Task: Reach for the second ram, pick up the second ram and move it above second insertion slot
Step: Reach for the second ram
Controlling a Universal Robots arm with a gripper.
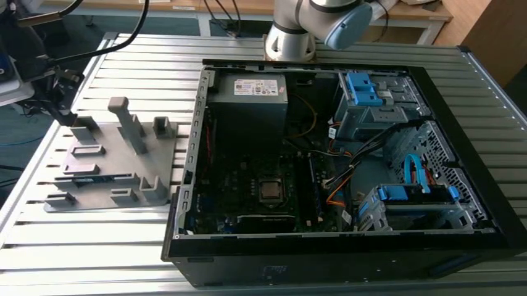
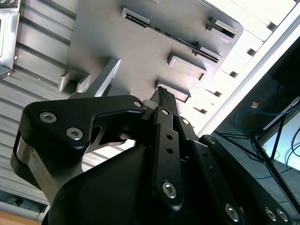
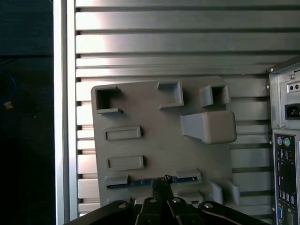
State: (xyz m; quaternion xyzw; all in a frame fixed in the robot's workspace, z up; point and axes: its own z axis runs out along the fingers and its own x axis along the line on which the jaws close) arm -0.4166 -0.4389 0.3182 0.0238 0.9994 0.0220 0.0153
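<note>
Exterior view gives you the whole layout: a black open desktop computer case [image 1: 329, 253] sits mid-table on the slatted aluminium table [image 1: 82, 246]. The flat grey plastic holder plate [image 1: 115, 161], with its blocks and posts, lies just beside the case on the exterior view's left. The second ram [image 1: 97, 179], a thin, long dark circuit-board stick with a bluish edge, lies in a slot near the plate's front edge, between two small grey blocks.

The first wrist view adds the close-up. It looks straight down on the holder plate [image 3: 159, 140], with the ram [image 3: 136, 183] seated along its slot and the black gripper [image 3: 161, 182] coming in right over the stick's middle. The two fingertips look pressed together into one dark tip with nothing between them, so the jaws are closed and empty.

The second wrist view supplies the depth that the top-down one can't. It looks along the gripper [image 2: 162, 93] from the side, and the tip hangs clear above the plate [image 2: 140, 51], near a grey block. The ram [image 2: 180, 41] sits further along in its slot, apart from the fingers. The case's rear panel with its ports [image 3: 286, 140] shows at the edge of the first wrist view.
</note>
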